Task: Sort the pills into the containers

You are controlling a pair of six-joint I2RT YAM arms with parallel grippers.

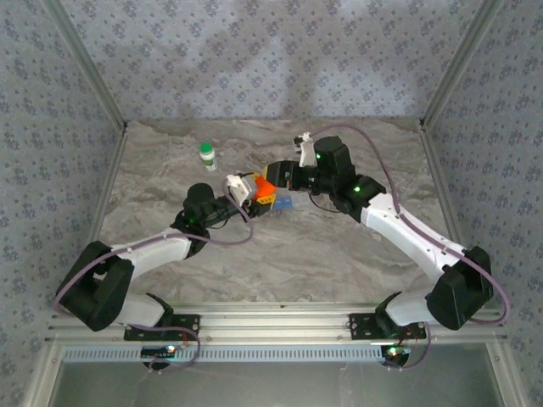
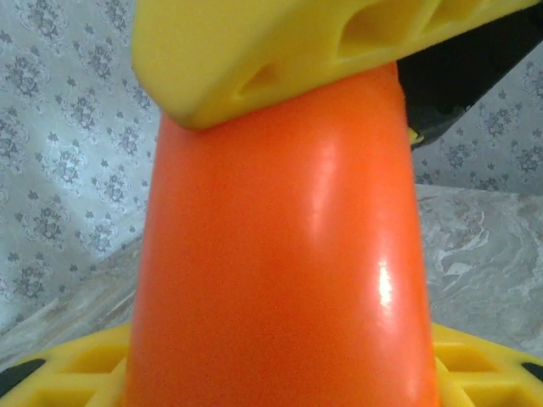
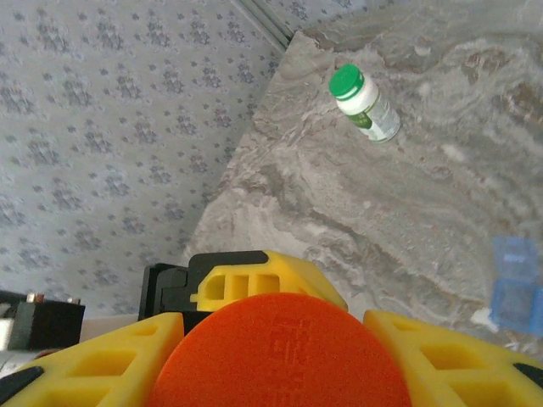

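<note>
The left pincer [image 2: 280, 383] is clamped on the body of the orange bottle [image 2: 280, 254], with its yellow fingers [image 2: 484, 369] pressed against either side at the bottom of the left wrist view. The right pincer [image 3: 276, 360] takes the same bottle from the other end. Its fingers [image 3: 93, 365] flank the round orange top, and as far as this close view allows, they seem to press on it from both sides. (In each wrist view, one yellow finger of the opposite pincer shows beyond the bottle.) From above, the two pincers meet nose to nose over the middle of the counter [image 1: 297, 263], with the bottle held between them. The pill box [image 1: 283, 203], translucent blue, lies flat on the counter just beside the bottle, on the right arm's side. The white bottle [image 1: 207, 155] with its green cap stands upright well apart, off to the left toward the back wall.
</note>
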